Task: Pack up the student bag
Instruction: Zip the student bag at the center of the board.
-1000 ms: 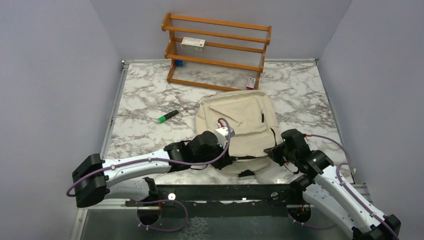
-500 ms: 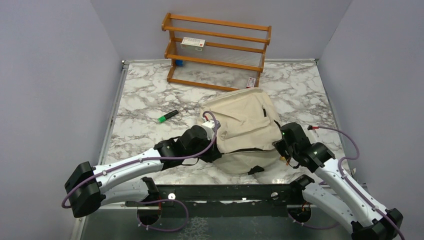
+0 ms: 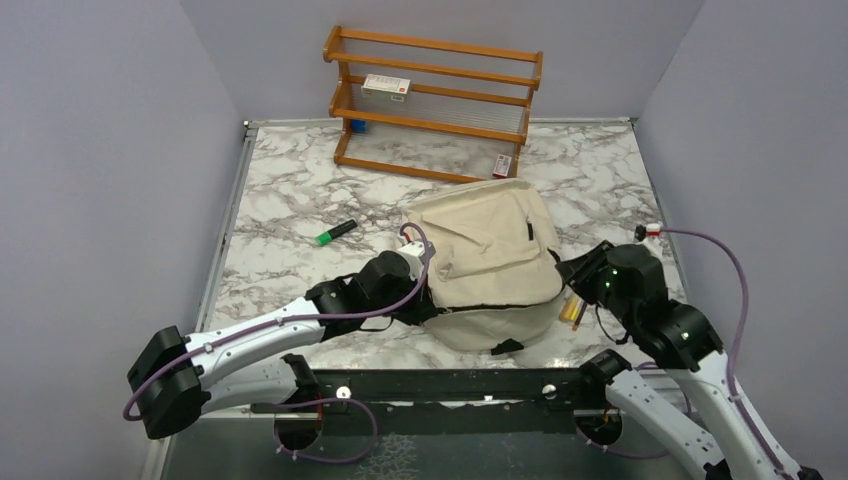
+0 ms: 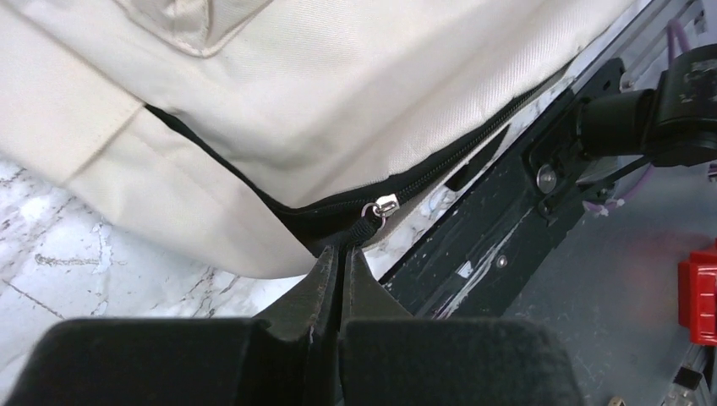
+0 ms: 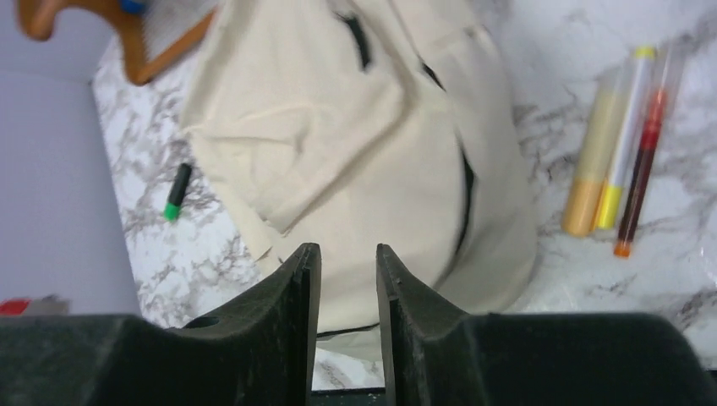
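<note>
The student bag [image 3: 490, 260] sits slumped on the marble tabletop [image 3: 290, 200], near the wooden rack [image 3: 435, 100]. Left hand [image 4: 341, 254] is pinched tight on its zipper pull [image 4: 365, 227] at the near edge. Right hand [image 5: 348, 262] hangs above the bag, fingers a bit apart, empty.

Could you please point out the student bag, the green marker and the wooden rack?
student bag [image 3: 490, 240]: top view, front panel.
green marker [image 3: 336, 232]: top view, mid barrel.
wooden rack [image 3: 435, 45]: top view, top rail.
</note>
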Tool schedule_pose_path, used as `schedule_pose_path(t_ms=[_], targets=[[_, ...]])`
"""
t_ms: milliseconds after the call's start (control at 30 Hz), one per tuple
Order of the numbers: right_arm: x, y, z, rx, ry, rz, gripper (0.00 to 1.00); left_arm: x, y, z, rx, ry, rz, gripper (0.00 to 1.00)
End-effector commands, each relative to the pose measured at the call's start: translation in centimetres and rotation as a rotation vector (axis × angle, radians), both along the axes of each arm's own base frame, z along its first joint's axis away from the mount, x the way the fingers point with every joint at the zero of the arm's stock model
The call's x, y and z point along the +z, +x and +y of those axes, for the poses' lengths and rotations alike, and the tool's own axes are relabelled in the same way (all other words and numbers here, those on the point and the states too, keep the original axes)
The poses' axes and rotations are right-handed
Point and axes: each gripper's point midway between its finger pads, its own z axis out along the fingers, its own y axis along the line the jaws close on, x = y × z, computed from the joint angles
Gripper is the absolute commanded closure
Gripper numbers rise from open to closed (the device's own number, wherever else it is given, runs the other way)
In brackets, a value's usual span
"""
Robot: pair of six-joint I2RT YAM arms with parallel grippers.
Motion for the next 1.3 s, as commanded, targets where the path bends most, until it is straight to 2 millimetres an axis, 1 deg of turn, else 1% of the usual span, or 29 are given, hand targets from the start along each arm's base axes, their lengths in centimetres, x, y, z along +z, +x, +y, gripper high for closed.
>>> schedule_pose_path(t_ms=[0, 67, 100, 167, 200, 233, 267, 367, 467, 533, 633, 700, 733, 767, 800, 867, 1000, 1133, 1200, 1267], targets=[[4.7, -1.2, 0.1, 0.177, -0.077, -0.132, 0.61, -0.1, 0.1, -0.7, -0.029, -0.007, 0.009, 1.0], [6.1, -1.6, 0.1, 0.209, -0.095, -0.158, 0.55, 0.0, 0.2, -1.0, -0.03, -0.018, 0.002, 1.0], [6.7, -1.6, 0.5, 0.262, -0.115, -0.186, 0.53, 0.1, 0.2, -1.0, -0.03, -0.023, 0.001, 1.0], [7.8, -1.7, 2.2, 0.405, -0.14, -0.257, 0.46, 0.2, 0.3, -1.2, -0.027, -0.034, 0.003, 1.0], [8.2, -1.6, 3.2, 0.48, -0.146, -0.296, 0.39, 0.3, 0.3, -1.3, -0.024, -0.042, 0.005, 1.0], [8.4, -1.6, 4.4, 0.569, -0.156, -0.335, 0.35, 0.4, 0.2, -1.3, -0.022, -0.05, 0.007, 1.0], [8.6, -1.7, 5.8, 0.668, -0.167, -0.375, 0.33, 0.5, 0.2, -1.4, -0.02, -0.058, 0.009, 1.0], [8.1, -1.4, 9.2, 0.91, -0.187, -0.438, 0.32, 0.9, 0.2, -1.4, -0.01, -0.083, 0.01, 1.0], [7.6, -1.5, 12.2, 1.136, -0.168, -0.486, 0.32, 1.8, 0.1, -1.2, -0.002, -0.111, 0.0, 1.0], [7.2, -1.7, 13.9, 1.268, -0.137, -0.513, 0.32, 2.3, 0.0, -1.0, 0.003, -0.129, -0.012, 1.0], [6.2, -1.9, 15.6, 1.41, -0.092, -0.516, 0.33, 3.8, -0.1, -1.1, -0.004, -0.169, -0.035, 1.0], [5.2, -2.0, 16.4, 1.467, -0.095, -0.51, 0.33, 5.0, -0.3, -1.2, -0.02, -0.202, -0.056, 1.0], [4.7, -2.5, 17.0, 1.503, -0.113, -0.516, 0.33, 5.7, -0.3, -1.2, -0.026, -0.218, -0.069, 1.0], [4.3, -2.4, 17.3, 1.511, -0.136, -0.512, 0.33, 6.3, -0.3, -1.2, -0.032, -0.231, -0.083, 1.0], [3.8, -3.0, 18.0, 1.545, -0.151, -0.511, 0.33, 6.9, -0.3, -1.3, -0.04, -0.243, -0.098, 1.0], [2.8, -3.7, 19.0, 1.585, -0.177, -0.505, 0.33, 7.8, -0.4, -1.3, -0.055, -0.255, -0.122, 1.0], [1.1, -4.5, 20.4, 1.628, -0.202, -0.5, 0.33, 8.9, -0.6, -1.6, -0.092, -0.268, -0.144, 1.0], [-0.6, -4.3, 21.5, 1.623, -0.284, -0.493, 0.33, 9.7, -0.9, -2.0, -0.121, -0.289, -0.154, 1.0], [-0.9, -3.9, 21.9, 1.605, -0.336, -0.51, 0.34, 10.0, -0.9, -2.1, -0.128, -0.296, -0.16, 1.0], [-0.7, -3.4, 21.9, 1.58, -0.378, -0.542, 0.35, 10.1, -1.0, -2.2, -0.135, -0.298, -0.164, 1.0]])
